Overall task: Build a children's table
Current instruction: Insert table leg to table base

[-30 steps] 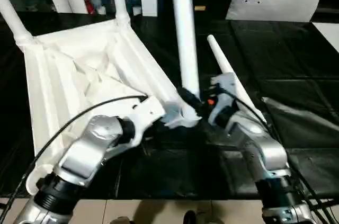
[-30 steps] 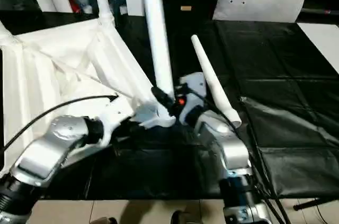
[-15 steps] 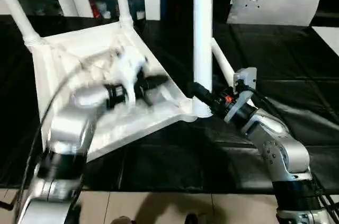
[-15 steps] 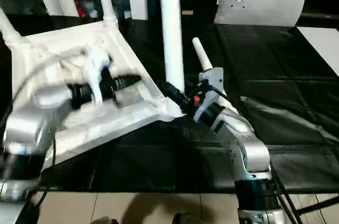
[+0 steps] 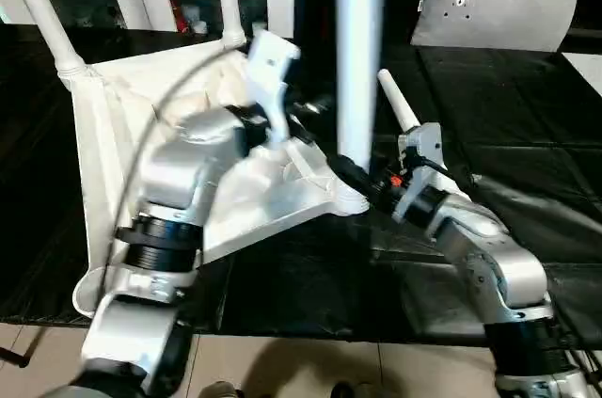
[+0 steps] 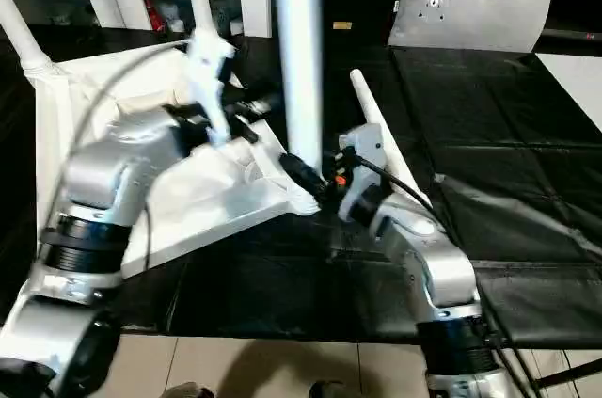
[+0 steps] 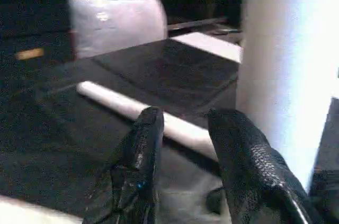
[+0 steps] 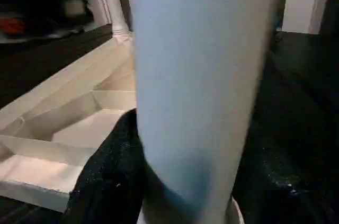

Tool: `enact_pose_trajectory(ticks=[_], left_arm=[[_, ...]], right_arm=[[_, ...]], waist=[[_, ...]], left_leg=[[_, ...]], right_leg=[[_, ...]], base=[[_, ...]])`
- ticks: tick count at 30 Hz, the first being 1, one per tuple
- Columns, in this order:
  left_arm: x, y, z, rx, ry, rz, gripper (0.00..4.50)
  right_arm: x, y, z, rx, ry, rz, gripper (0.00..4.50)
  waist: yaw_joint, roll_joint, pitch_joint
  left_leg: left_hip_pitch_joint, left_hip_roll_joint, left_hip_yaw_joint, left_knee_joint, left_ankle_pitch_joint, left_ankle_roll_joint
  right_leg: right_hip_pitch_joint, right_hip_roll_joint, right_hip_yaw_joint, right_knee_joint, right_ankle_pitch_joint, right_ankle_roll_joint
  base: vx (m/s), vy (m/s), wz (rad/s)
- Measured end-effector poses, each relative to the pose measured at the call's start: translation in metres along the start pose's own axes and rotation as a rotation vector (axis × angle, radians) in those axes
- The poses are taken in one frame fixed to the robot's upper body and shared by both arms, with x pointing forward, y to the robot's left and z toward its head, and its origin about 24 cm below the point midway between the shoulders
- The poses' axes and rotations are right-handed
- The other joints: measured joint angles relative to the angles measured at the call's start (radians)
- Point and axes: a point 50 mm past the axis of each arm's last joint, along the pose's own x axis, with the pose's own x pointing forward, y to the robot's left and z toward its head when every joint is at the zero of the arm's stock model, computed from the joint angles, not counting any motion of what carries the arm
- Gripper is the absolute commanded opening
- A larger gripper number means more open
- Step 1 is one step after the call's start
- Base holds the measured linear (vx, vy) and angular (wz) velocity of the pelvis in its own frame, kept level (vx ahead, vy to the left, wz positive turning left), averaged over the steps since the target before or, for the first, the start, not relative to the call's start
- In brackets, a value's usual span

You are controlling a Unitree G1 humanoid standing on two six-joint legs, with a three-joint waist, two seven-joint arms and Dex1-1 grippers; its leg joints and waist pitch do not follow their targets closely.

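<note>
The right claw (image 5: 350,175) is gripping the upright leg (image 5: 359,59) at its corner socket (image 5: 346,199), steadying it, while the left claw (image 7: 183,144) is hovering parted and empty (spare leg (image 5: 400,111) lying beyond it).

Left fingers (image 7: 143,150) apart, right fingers (image 8: 106,181) clamped.

Table top (image 5: 103,135): white moulded plastic, ribbed, semi-matt. Upright leg (image 6: 299,69) between the right claw (image 6: 299,172) fingers: smooth white plastic tube, slight sheen. Loose leg (image 7: 127,108) on the work table beyond the left claw (image 7: 183,128): same finish. Claw fingers (image 7: 140,166): black, pebbled texture, glossy. Forearms (image 5: 179,172): brushed silver metal. Work-table sheet (image 5: 527,172): black, wrinkled, shiny film. Cushion (image 5: 499,5): grey-white matt cloth.
</note>
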Motion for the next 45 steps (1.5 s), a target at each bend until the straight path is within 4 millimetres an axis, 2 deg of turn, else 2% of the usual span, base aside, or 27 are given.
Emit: enact_pose_trajectory(ticks=[2,8,11,14,16,18,20,24,27,30,31,34,37,45], left_arm=[[0.003,-0.008,0.001,0.012,0.003,-0.045,1.7],[0.001,-0.009,0.001,0.016,0.009,-0.048,1.7],[-0.004,-0.003,0.001,0.046,0.012,-0.02,1.7],[-0.016,0.006,-0.006,0.086,0.05,0.02,2.03],[-0.034,0.018,-0.019,0.157,0.142,0.072,2.09],[-0.05,0.028,-0.037,0.179,0.232,0.121,2.39],[-0.056,0.03,-0.051,0.152,0.275,0.132,2.51],[-0.056,0.021,-0.073,0.127,0.334,0.095,2.94],[-0.053,0.014,-0.088,0.114,0.366,0.062,2.97],[-0.051,0.005,-0.106,0.049,0.383,0.027,2.97],[-0.05,0.004,-0.109,0.042,0.385,0.021,2.7],[-0.051,0.007,-0.118,0.058,0.404,0.034,2.57],[-0.055,0.011,-0.124,0.073,0.439,0.046,2.22],[-0.057,0.018,-0.128,0.114,0.462,0.065,1.69]], right_arm=[[0.0,0.0,0.0,-0.003,-0.003,-0.007,1.89],[0.001,-0.004,-0.001,-0.012,0.012,-0.025,1.89],[0.003,-0.005,-0.001,-0.016,0.022,-0.037,1.89],[0.002,-0.009,0.0,-0.01,0.033,-0.084,1.89],[-0.001,-0.014,0.0,-0.001,0.039,-0.121,1.89],[-0.007,-0.022,0.002,-0.008,0.043,-0.158,1.89],[-0.01,-0.024,0.002,-0.011,0.043,-0.174,1.89],[-0.01,-0.021,0.001,-0.023,0.079,-0.187,1.89],[-0.015,-0.022,-0.006,-0.008,0.12,-0.21,1.89],[-0.017,-0.023,-0.007,-0.005,0.132,-0.215,1.89],[-0.017,-0.023,-0.007,-0.006,0.132,-0.215,1.89],[-0.02,-0.021,-0.008,-0.011,0.13,-0.214,1.89],[-0.021,-0.019,-0.011,-0.011,0.136,-0.212,1.89],[-0.021,-0.017,-0.006,-0.029,0.121,-0.202,1.89]], waist=[[-0.001,0.0,0.0],[-0.004,0.001,-0.001],[-0.004,0.002,-0.001],[-0.005,0.003,-0.002],[-0.009,0.007,-0.005],[-0.008,0.013,-0.008],[-0.003,0.013,-0.009],[0.001,0.013,-0.009],[-0.001,0.012,-0.015],[-0.004,0.012,-0.016],[-0.004,0.013,-0.016],[-0.008,0.015,-0.019],[-0.01,0.015,-0.02],[-0.008,0.014,-0.024]], left_leg=[[0.0,0.0,0.0,0.0,0.0,0.0],[0.001,0.0,0.0,0.001,0.0,-0.001],[0.0,0.0,0.0,0.003,0.0,0.0],[0.0,0.0,0.0,0.004,0.0,-0.001],[0.001,0.001,0.0,0.004,0.0,-0.001],[0.0,0.001,0.0,0.004,0.0,-0.002],[0.0,0.0,0.0,0.004,-0.001,-0.003],[-0.001,0.0,0.0,0.006,-0.001,-0.003],[0.0,0.0,0.0,0.006,-0.001,-0.003],[0.0,0.0,0.0,0.006,-0.001,-0.003],[0.001,0.0,0.0,0.006,0.0,-0.003],[0.001,0.0,0.0,0.006,0.0,-0.003],[0.001,0.0,0.0,0.006,0.001,-0.003],[0.001,0.0,0.0,0.006,0.001,-0.002]], right_leg=[[0.0,0.0,0.0,0.001,0.0,0.0],[0.0,0.0,0.0,0.002,0.001,0.0],[0.0,0.0,0.0,0.002,0.003,0.001],[0.0,0.0,0.0,0.002,0.003,0.001],[0.0,0.0,0.0,0.002,0.003,0.001],[0.0,0.0,0.0,0.002,0.003,0.001],[0.0,0.0,0.001,0.002,0.003,0.001],[0.0,0.0,0.001,0.002,0.004,0.002],[0.001,0.0,0.001,0.002,0.004,0.002],[0.001,0.0,0.001,0.001,0.003,0.007],[0.001,0.0,0.001,0.001,0.003,0.008],[0.001,0.0,0.001,0.001,0.004,0.009],[0.001,0.0,0.001,0.0,0.005,0.009],[0.002,0.0,0.002,0.0,0.005,0.009]], base=[[0.0,0.0,0.0],[0.0,0.0,0.0],[0.0,0.0,0.0],[0.0,0.0,0.0],[0.0,0.0,0.0],[0.0,0.0,0.0],[0.0,0.0,0.0],[0.0,0.0,0.0],[0.0,0.0,0.0],[0.0,0.0,0.0],[0.0,0.0,0.0],[0.0,0.0,0.0],[0.0,0.0,0.0],[0.0,0.0,0.0]])
